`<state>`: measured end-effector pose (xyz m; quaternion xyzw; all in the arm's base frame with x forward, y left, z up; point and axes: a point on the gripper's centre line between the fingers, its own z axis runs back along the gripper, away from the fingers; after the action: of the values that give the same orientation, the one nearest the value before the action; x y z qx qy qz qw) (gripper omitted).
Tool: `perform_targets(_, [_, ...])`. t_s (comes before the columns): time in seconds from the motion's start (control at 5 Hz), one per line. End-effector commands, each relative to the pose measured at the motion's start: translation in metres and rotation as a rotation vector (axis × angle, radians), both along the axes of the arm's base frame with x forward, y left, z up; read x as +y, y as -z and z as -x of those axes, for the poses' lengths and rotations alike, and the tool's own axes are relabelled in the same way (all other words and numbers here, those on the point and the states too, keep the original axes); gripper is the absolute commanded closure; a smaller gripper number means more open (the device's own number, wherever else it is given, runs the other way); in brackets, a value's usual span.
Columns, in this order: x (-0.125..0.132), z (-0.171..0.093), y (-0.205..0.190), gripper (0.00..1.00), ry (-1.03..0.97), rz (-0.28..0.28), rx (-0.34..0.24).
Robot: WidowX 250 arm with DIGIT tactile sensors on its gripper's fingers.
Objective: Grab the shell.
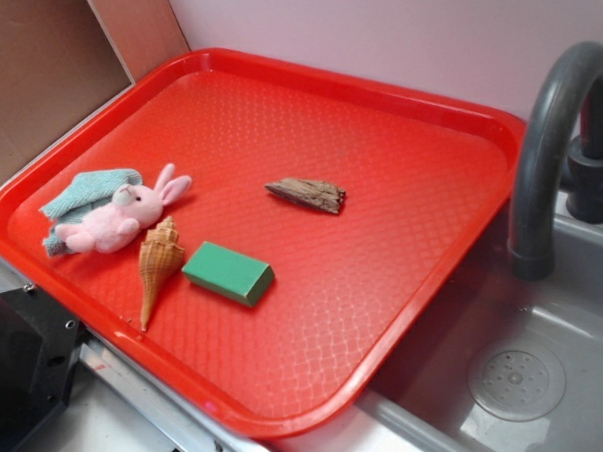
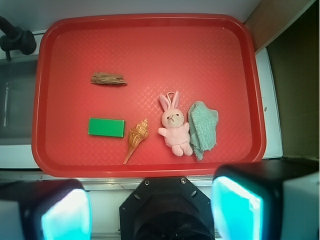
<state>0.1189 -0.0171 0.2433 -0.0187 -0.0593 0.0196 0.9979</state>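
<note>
A tan spiral shell (image 1: 157, 264) lies flat on a red tray (image 1: 398, 132), its ridged wide end touching or nearly touching a pink toy bunny (image 1: 121, 216) and its thin tip aimed at the tray's near rim. A green block (image 1: 227, 272) sits just beside it on the other flank, leaving narrow gaps that a grasp would likely have to thread. A teal cloth (image 1: 83, 195) is bunched behind the bunny, and a piece of wood (image 1: 308, 194) rests well apart, toward the tray's middle. A sink (image 1: 528, 376) and dark faucet (image 1: 552, 125) flank the tray on the counter. From the wrist view, the pincer (image 2: 150, 210) hangs high above the near rim, fingers (image 2: 235, 205) spread wide and empty, with the shell (image 2: 137, 138) ahead of it and lying slantwise to the gap between them, so a descent seems the next step.
</note>
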Motion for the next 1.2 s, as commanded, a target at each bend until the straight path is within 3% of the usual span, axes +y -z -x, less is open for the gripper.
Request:
perform_targets(0.0, [0.000, 0.000, 0.000, 0.00, 0.000, 0.000, 0.000])
perform_targets(0.2, [-0.007, -0.011, 0.019, 0.00, -0.109, -0.003, -0.027])
perform_targets(0.4, [-0.014, -0.021, 0.041, 0.00, -0.156, -0.004, -0.013])
perform_targets(0.6, [-0.025, -0.029, 0.068, 0.00, -0.188, -0.055, 0.012])
perform_targets(1.0, [-0.040, -0.035, 0.121, 0.00, -0.227, -0.057, 0.003])
